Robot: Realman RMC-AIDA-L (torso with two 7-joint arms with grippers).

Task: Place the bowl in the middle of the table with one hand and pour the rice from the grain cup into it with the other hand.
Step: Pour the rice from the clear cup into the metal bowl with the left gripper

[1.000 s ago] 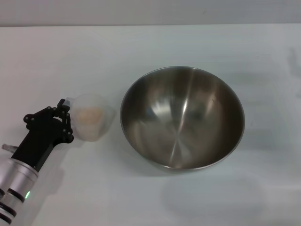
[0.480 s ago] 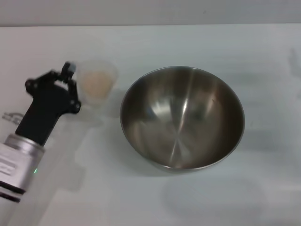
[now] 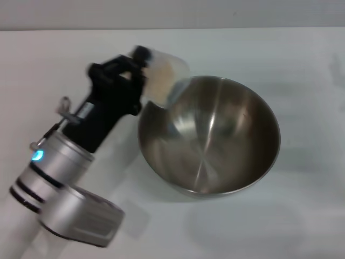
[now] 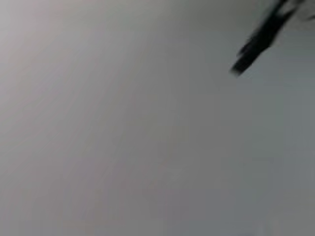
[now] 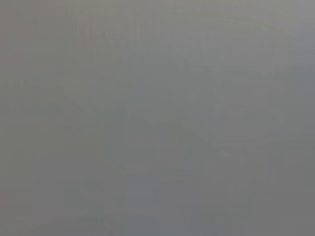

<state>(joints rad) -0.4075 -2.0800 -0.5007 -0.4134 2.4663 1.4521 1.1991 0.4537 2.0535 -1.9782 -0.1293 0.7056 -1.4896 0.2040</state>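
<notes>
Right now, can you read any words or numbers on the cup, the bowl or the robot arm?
No readable text anywhere.
Grain cup, held by the left gripper: no readable markings.
Bowl: plain steel.
Table: unmarked.
Left arm: only a blue light.

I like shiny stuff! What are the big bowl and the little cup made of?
The bowl looks like steel: silvery, brushed, with bright streaks of reflected light inside. The grain cup, held by the left gripper, seems to be frosted clear plastic, since the pale rice shows through.
</notes>
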